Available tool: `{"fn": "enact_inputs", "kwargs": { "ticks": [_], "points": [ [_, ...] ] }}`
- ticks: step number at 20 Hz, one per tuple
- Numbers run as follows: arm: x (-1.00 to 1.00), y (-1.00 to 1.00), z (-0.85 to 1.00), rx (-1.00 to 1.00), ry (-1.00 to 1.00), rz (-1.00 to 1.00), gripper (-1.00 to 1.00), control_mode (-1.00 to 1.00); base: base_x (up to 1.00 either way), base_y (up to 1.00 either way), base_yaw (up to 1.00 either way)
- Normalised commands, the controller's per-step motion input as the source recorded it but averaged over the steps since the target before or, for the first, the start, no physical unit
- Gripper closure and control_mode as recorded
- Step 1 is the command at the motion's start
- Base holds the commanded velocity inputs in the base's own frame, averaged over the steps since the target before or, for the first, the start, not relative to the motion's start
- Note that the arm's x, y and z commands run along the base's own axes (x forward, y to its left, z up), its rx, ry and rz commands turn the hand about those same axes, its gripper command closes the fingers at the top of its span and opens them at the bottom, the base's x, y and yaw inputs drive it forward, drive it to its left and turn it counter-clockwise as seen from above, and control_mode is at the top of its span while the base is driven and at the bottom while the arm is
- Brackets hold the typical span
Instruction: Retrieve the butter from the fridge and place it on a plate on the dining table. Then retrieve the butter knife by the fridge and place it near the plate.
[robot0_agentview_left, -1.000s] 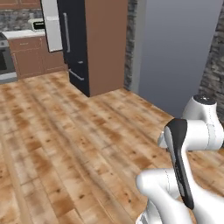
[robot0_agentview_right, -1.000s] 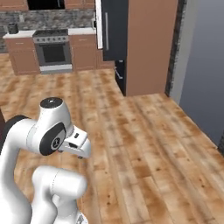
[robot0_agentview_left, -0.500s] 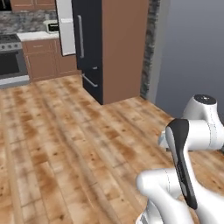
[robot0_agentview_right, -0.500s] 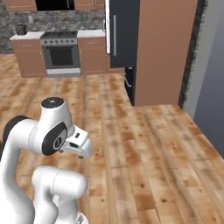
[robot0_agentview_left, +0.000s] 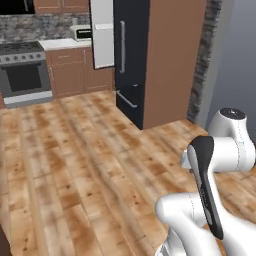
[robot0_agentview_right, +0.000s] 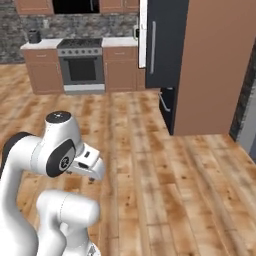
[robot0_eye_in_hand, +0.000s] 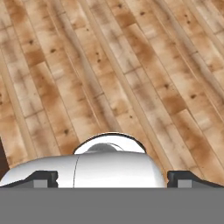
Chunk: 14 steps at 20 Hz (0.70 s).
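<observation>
The tall black fridge (robot0_agentview_left: 132, 55) with long grey bar handles stands across the wooden floor, set into a brown surround; in the right base view the fridge (robot0_agentview_right: 165, 45) is at the upper middle. A white panel (robot0_agentview_left: 102, 32) juts out at its left edge. My arm is folded low over the base. In the hand view my gripper (robot0_eye_in_hand: 112, 179) points down at bare floorboards, its fingertips (robot0_eye_in_hand: 41, 178) far apart, open and holding nothing. The butter, the plate, the dining table and the butter knife are out of view.
A steel oven (robot0_agentview_left: 22, 70) sits among brown cabinets (robot0_agentview_left: 67, 72) along the back wall, left of the fridge, with a white appliance (robot0_agentview_left: 80, 32) on the counter. A grey wall (robot0_agentview_left: 235, 60) rises at the right. Open wooden floor (robot0_agentview_right: 150, 175) lies between me and the fridge.
The whole picture has shifted: the base has moved, so the fridge and oven now sit nearer the middle and look larger. The arm keeps its folded pose and the gripper stays open.
</observation>
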Motion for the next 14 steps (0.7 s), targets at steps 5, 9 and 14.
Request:
{"fn": "enact_inputs", "kwargs": {
  "ticks": [5,9,14],
  "points": [
    [0.0,0.0,0.0,0.0,0.0,0.0,-1.0,1.0,1.0,0.34,0.02],
    [0.0,0.0,0.0,0.0,0.0,0.0,-1.0,1.0,1.0,0.37,0.06],
    [0.0,0.0,0.0,0.0,0.0,0.0,-1.0,1.0,1.0,0.4,0.16]
  ]
}}
